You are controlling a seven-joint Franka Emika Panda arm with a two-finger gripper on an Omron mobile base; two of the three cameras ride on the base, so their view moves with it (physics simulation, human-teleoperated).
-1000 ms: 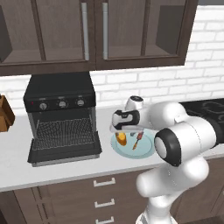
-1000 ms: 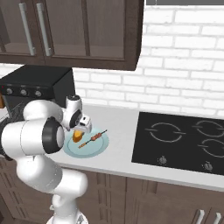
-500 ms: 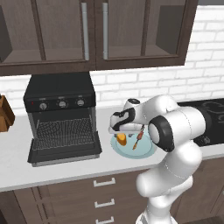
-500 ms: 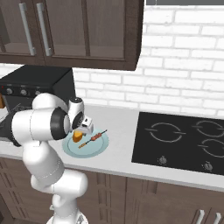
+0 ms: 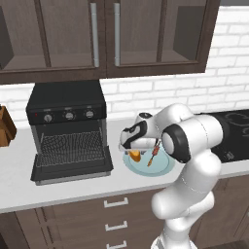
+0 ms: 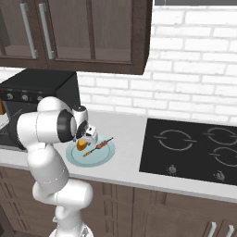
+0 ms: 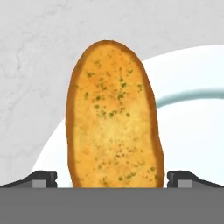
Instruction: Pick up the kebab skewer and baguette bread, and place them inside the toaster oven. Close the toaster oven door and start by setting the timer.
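Baguette bread (image 7: 114, 116), lying on the pale blue plate (image 5: 163, 167): straddled by the wide-open gripper (image 7: 111, 178), contact apparently not yet made; jaws to be centred across its width before closing.

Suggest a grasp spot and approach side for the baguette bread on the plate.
Grip the baguette bread across its narrow width near the middle, from above. It lies flat on the plate, its long sides bare, and the open gripper already straddles one end.

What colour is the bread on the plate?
The baguette bread is golden-orange with tiny green flecks, clearest in the hand view.
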